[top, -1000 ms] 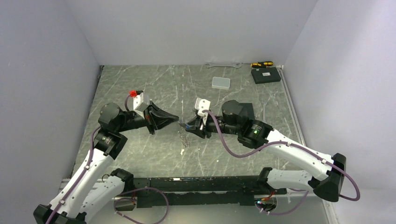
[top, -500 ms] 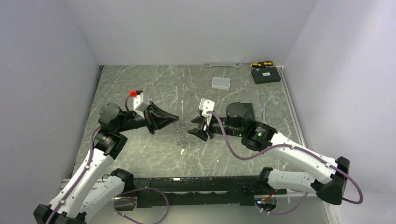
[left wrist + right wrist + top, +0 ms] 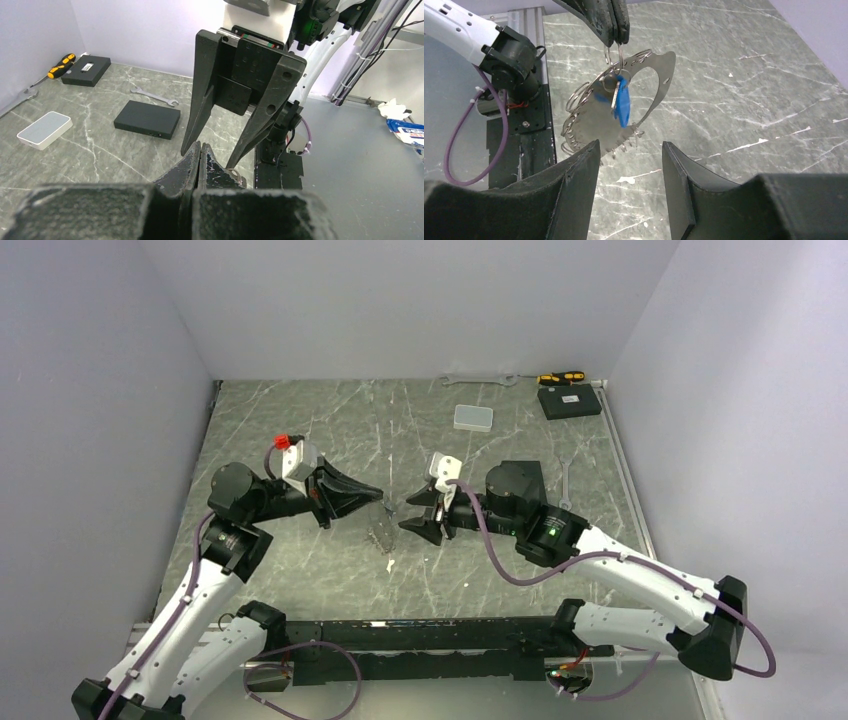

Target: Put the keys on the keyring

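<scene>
My right gripper (image 3: 630, 150) just opened and backed off empty, while my left gripper (image 3: 614, 22) stays clamped on the hanging keyring (image 3: 591, 122), blue key (image 3: 623, 102) dangling on it, so one key looks done.

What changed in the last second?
The right claw opened and drew back to its own right, away from the left claw and the keyring. Unchanged: the left claw is shut on the keyring, held above the table, with the blue key hanging from it.
</scene>
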`<state>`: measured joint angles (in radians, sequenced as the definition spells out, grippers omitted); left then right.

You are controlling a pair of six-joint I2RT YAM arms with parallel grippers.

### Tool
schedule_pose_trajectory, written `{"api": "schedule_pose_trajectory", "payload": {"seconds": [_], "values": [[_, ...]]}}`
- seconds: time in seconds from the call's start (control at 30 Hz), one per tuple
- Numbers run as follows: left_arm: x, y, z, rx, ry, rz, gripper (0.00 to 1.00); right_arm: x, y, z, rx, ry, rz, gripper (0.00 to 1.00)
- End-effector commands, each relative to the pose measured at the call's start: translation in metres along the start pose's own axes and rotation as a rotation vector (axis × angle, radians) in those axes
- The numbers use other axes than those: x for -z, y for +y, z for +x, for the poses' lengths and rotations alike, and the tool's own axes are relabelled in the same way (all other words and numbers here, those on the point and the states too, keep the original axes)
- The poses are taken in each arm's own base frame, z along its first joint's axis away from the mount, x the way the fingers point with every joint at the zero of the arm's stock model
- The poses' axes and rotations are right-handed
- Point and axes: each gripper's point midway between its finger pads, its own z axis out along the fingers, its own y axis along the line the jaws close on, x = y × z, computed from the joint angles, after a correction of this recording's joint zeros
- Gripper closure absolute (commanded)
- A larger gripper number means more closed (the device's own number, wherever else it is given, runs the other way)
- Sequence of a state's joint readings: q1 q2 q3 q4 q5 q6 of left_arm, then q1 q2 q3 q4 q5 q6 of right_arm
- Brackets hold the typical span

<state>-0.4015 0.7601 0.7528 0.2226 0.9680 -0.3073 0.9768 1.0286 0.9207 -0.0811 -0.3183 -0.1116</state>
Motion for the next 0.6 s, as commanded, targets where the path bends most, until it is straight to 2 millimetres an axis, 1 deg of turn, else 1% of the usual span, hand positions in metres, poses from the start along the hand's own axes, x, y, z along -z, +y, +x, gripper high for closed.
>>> {"api": "schedule_pose_trajectory", "payload": {"seconds": [0.0,0.1,0.13,0.17,0.43,0.57], "values": [[0.001,-0.012,-0.015,-0.062,-0.045,0.055,1.00,-0.005,-0.002,-0.020,0.025,-0.068,-0.001,0.48],[0.001,-0.012,-0.015,-0.058,-0.050,0.049,1.00,-0.007,0.000,-0.021,0.025,-0.071,-0.018,0.47],[0.001,-0.011,-0.015,-0.056,-0.051,0.046,1.00,-0.008,0.000,-0.028,0.033,-0.096,-0.023,0.47],[0.001,-0.011,-0.015,-0.057,-0.053,0.044,1.00,-0.009,0.001,-0.031,0.034,-0.104,-0.031,0.47],[0.001,-0.010,-0.016,-0.058,-0.065,0.035,1.00,-0.022,0.006,-0.044,0.005,-0.156,-0.076,0.47],[0.002,-0.010,-0.016,-0.058,-0.063,0.034,1.00,-0.030,0.003,-0.044,-0.015,-0.165,-0.068,0.50]]}}
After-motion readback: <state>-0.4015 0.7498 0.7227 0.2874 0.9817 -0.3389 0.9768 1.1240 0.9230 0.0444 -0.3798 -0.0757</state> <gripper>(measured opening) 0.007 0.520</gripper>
